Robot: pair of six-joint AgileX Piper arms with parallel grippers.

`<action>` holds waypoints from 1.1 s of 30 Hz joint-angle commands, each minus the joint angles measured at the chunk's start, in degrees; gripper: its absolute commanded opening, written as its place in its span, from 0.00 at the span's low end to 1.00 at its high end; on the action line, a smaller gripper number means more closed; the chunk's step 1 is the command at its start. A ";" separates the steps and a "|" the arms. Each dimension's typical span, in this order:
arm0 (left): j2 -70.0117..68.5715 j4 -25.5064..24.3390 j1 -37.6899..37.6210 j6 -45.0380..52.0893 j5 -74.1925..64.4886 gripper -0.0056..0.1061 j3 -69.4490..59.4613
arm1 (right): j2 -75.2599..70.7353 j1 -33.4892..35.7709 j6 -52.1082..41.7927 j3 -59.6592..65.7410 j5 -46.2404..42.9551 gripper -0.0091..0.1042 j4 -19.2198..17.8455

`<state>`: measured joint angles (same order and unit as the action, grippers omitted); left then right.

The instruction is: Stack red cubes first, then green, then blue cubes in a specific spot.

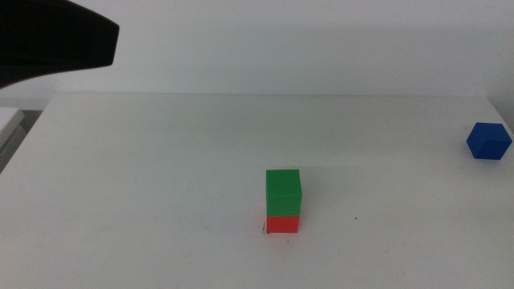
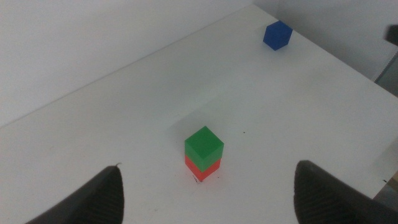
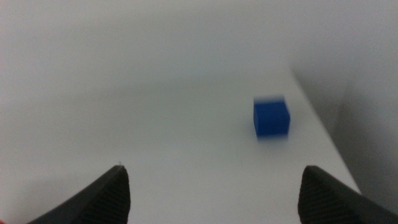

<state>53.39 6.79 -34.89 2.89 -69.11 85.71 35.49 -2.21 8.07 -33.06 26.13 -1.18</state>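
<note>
- Left gripper [image 2: 208, 193]: I am holding my jaws spread wide and empty above the table [image 1: 161, 177], with the two-cube stack lying between and beyond the jaw tips in my left wrist view. In the middle view, only a dark part of my left arm is showing, at the upper left corner.
- Right gripper [image 3: 214, 193]: I am holding these jaws spread apart as well, gripping nothing. This gripper is not showing in the middle view.
- Red cube [image 1: 283, 224]: it is sitting on the white tabletop near the middle of the table, toward the front edge. Tiny black marks are showing on the surface at its lower left corner.
- Green cube [image 1: 283, 191]: it is resting directly on top of the red cube, edges roughly aligned, forming an upright stack.
- Blue cube [image 1: 489, 141]: it is lying alone on the tabletop near the far right edge, well apart from the stack. In my right wrist view it is appearing blurred, ahead of the open jaws and near the table edge.
</note>
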 commanded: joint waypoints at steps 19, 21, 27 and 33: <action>-0.11 -2.34 0.02 -0.03 0.77 0.89 0.25 | 58.24 -6.59 -8.07 -48.98 27.53 0.90 1.62; -0.11 -2.34 0.02 -0.03 0.77 0.89 0.25 | 64.37 -7.99 -10.06 -53.82 28.32 0.90 1.62; -0.11 -2.34 0.02 -0.03 0.77 0.89 0.25 | 80.40 -9.80 -14.38 -68.05 29.78 0.90 1.18; -0.11 -2.34 0.02 -0.03 0.77 0.89 0.25 | 91.86 -9.80 -16.06 -76.78 31.29 0.90 1.51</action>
<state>53.39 4.60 -34.89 2.99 -69.04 85.71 125.64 -11.58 -7.14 -108.22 57.11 0.44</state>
